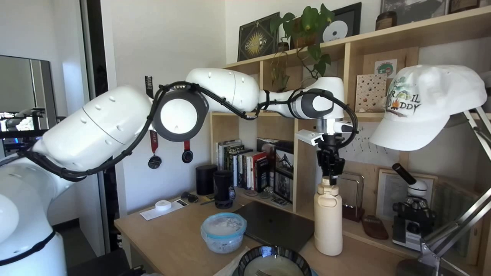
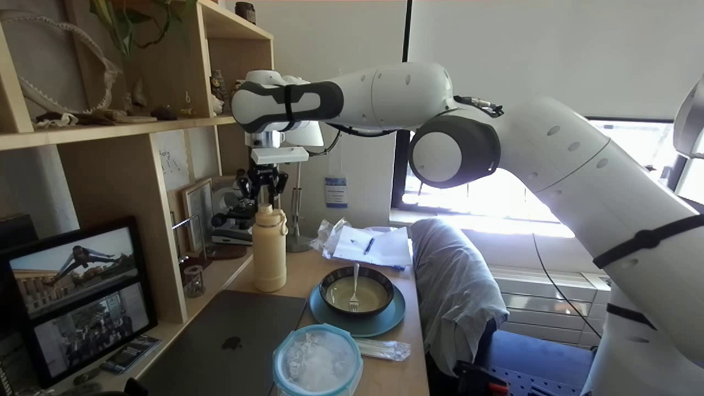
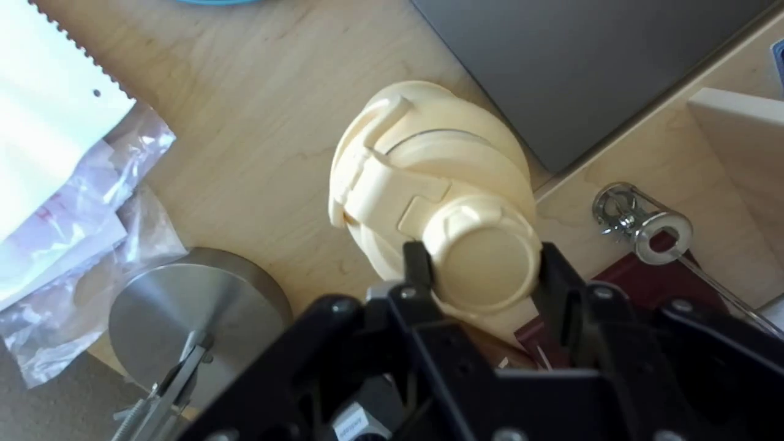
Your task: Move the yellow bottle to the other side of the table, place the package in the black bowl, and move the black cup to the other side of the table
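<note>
The desk (image 1: pixel 176 232) is bearing the laptop (image 1: pixel 274 225) and, just beside it, the upright bottle (image 1: pixel 328 226). The gripper (image 3: pixel 485 254) is clasping the bottle's top, probably because the body is looking too broad. An exterior view is showing the cup (image 1: pixel 222 188), which the wrist view is missing while better showing the cap (image 3: pixel 486 272) between both fingers (image 3: pixel 418 263).

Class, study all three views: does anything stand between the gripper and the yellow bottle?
Nothing visible does: in the wrist view, the gripper has its fingers on opposite sides of the cap of the yellow bottle, with nothing else between. Both touch the cap.
</note>
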{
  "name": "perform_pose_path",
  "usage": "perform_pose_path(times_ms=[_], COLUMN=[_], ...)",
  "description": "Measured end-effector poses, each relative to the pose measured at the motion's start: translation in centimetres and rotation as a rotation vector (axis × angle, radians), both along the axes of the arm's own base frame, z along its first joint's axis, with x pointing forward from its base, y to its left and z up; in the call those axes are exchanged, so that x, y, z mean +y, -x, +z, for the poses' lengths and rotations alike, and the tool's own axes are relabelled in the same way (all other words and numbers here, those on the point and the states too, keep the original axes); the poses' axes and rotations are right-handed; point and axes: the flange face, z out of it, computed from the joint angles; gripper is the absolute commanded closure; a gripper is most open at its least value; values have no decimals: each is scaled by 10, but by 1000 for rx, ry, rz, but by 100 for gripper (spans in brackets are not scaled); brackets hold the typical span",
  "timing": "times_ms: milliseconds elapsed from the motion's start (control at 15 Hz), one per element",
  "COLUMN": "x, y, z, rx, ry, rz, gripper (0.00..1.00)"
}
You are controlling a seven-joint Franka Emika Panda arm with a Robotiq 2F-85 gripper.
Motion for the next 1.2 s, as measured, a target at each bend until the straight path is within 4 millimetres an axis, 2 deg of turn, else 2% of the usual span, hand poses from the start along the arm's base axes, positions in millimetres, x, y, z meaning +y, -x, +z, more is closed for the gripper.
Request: perform_pose_path(times_ms=[467,800,1000,1200], x=[0,-3,7,27], y=[17,22,25,26], z=[6,24,41,57], rx=[126,124,124,134], ry=[-46,-47,-49,-53], rz=[-4,-9,21,80], gripper=[80,80,80,80])
